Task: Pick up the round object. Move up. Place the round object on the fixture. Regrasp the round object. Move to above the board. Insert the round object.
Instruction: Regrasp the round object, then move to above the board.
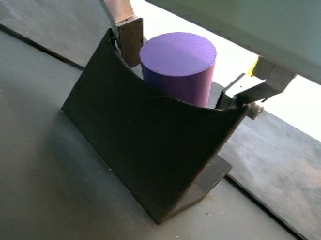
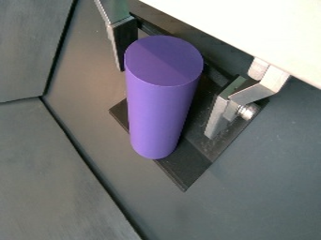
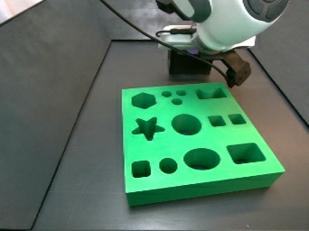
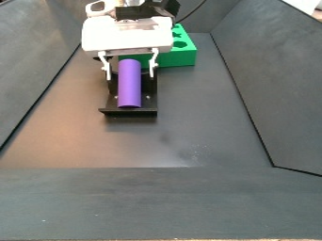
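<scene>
Found the round object (image 4: 130, 81) lying lengthwise on the fixture (image 4: 128, 110), cradled in the curved notch, with one flat end facing out in both wrist views. Placed the fixture, in a side view, at about 10 o'clock of the tabletop (image 4: 189, 141), with a corner of the board (image 4: 185, 47) beyond it toward 1 o'clock. In a side view from the opposite end, saw the fixture only as a dark block at 12 o'clock of the board, mostly hidden behind the arm.

Noted the gripper (image 4: 128, 64) low over the far end of the peg, jaws spread wide. Saw the fingers (image 2: 228, 108) standing on either side of the purple cylinder with a visible gap, so nothing clamped yet.

Judged the peg rigid, light and not fragile. Read its surface as smooth and probably slick, and its curved wall as giving flat pads only a thin line of contact. Expected it to roll or twist if pinched off-centre.

Judged the best hold to be across the diameter, pads squarely on opposite sides, near the end toward the gripper so as to leave most of the length free for insertion. Could not tell from these views how deep the peg sat in the notch.
</scene>
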